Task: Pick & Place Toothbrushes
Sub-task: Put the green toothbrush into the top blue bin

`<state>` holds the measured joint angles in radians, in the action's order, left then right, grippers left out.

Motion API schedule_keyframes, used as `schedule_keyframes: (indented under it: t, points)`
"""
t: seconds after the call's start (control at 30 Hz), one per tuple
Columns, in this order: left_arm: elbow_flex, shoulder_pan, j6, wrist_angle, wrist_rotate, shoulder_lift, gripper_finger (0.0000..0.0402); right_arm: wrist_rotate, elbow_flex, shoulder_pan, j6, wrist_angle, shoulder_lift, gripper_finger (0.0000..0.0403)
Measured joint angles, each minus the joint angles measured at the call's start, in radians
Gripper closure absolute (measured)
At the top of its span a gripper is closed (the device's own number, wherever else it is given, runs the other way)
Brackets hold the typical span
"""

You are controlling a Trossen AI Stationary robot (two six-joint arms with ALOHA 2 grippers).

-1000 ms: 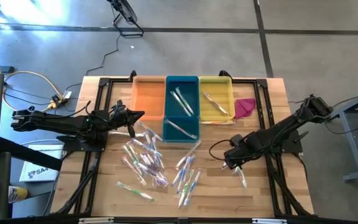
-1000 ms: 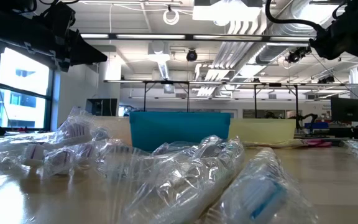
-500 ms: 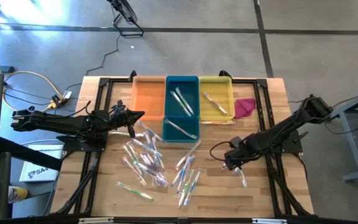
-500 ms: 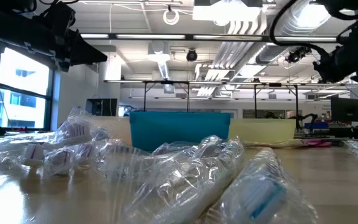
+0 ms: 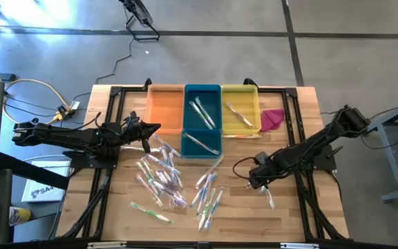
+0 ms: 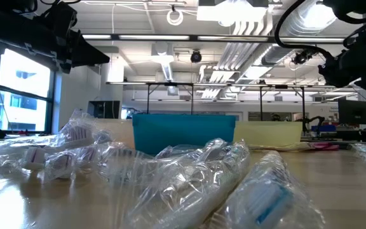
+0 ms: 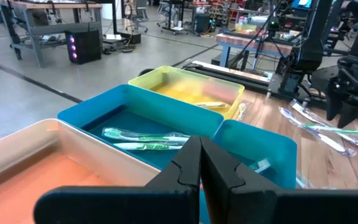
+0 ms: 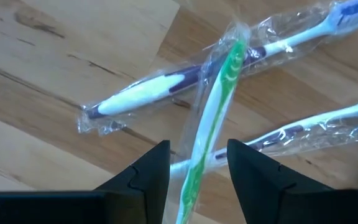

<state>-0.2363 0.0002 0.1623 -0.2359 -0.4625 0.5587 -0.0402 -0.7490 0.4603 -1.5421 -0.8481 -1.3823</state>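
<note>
Right gripper (image 8: 197,168) low over the desk (image 5: 296,214), right of the main pile, jaws apart and holding nothing. Green-handled toothbrush (image 8: 213,112) lies directly between them, long axis running out ahead, crossed over a blue-and-white toothbrush (image 8: 145,93). Left gripper (image 7: 201,165) closed, empty, waiting by the bins; right arm nearer.

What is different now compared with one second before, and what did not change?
The right gripper has come down slightly and now sits low over the green toothbrush, open, one finger on each side. Nothing was gripped or released. The left gripper, shut beside the orange bin, and the toothbrush pile stayed put.
</note>
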Motion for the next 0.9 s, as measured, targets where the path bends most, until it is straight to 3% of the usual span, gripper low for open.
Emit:
schedule_keyframes:
  t: [0.4, 0.6, 0.9]
  points:
    - [0.0, 0.0, 0.0, 0.006, -0.001, 0.0, 0.0401, 0.029, 0.0, 0.004, 0.002, 0.004, 0.0, 0.0251]
    - [0.0, 0.0, 0.0, 0.008, -0.001, 0.0, 0.0401, 0.038, 0.063, 0.021, -0.004, 0.119, 0.0, 0.0251]
    - [0.0, 0.0, 0.0, 0.008, -0.005, 0.0, 0.0401, 0.038, 0.082, 0.023, -0.006, 0.139, 0.0, 0.0251]
